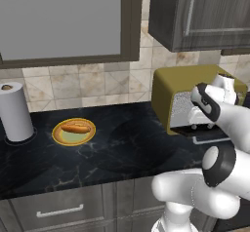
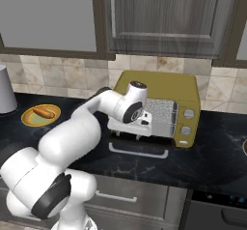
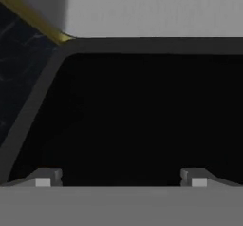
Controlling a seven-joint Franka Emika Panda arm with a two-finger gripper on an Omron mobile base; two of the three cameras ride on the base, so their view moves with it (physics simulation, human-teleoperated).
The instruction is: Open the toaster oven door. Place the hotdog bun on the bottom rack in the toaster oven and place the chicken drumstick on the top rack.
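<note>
The mustard-yellow toaster oven (image 1: 168,87) (image 2: 159,86) stands on the counter with its grey mesh inside showing. The toaster oven door (image 1: 215,137) (image 2: 144,142) is partly open, white handle toward me. My gripper (image 1: 201,125) (image 2: 140,123) (image 3: 121,180) hangs open just above the door's dark glass (image 3: 142,116), with nothing between its fingertips (image 3: 47,180). The orange-tan hotdog bun (image 1: 76,127) (image 2: 44,112) lies on a yellow plate (image 1: 61,137) (image 2: 30,120) far to the left. I cannot make out the chicken drumstick apart from the bun.
A paper towel roll (image 1: 14,111) stands at the far left by the tiled wall. Dark cabinets (image 2: 159,16) hang above the oven. Black marble counter (image 1: 127,148) stretches between plate and oven. White knobs (image 2: 189,114) sit on the oven's right front.
</note>
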